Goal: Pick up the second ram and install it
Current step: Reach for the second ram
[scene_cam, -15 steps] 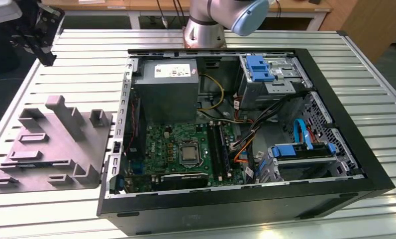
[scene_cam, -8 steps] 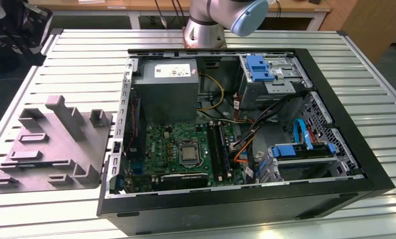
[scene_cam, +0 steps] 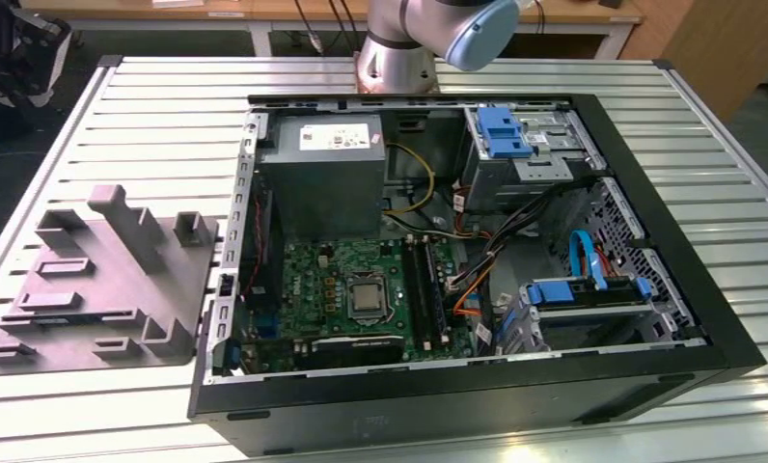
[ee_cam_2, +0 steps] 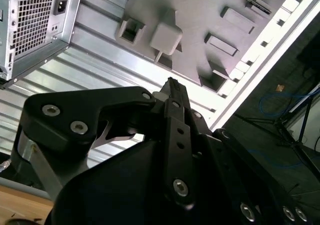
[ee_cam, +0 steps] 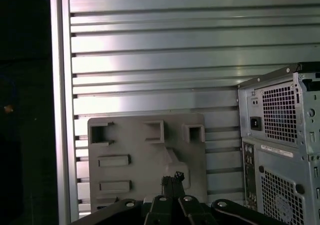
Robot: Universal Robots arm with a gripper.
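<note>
Slatted metal counter (scene_cam: 165, 106). An open computer case (scene_cam: 423, 410) lies on its side mid-counter, with the arm (scene_cam: 403, 43) mounted behind it. Inside the case: power supply (scene_cam: 322, 169), green motherboard (scene_cam: 314, 275) with long black memory slots (scene_cam: 425, 285), blue drive caddies (scene_cam: 503, 130), and loose cables (scene_cam: 519, 217) running just beside the slots.

A gray fixture (scene_cam: 114, 289) sits on the counter at the exterior view's left, just beside the case. The case wall stands between the fixture and the motherboard. Upright posts (scene_cam: 117, 217) rise at the fixture's far end.

Second ram (scene_cam: 47, 319): a thin dark strip in a long slot of the fixture, on the side away from the case; identification not certain. Its long axis runs roughly across the exterior view, left to right, in line with the slot.

Tool (ee_cam: 172, 177) (ee_cam_2: 172, 84) hangs high over the fixture, well apart from it. In both wrist views its fingers are pressed together with nothing between them
</note>
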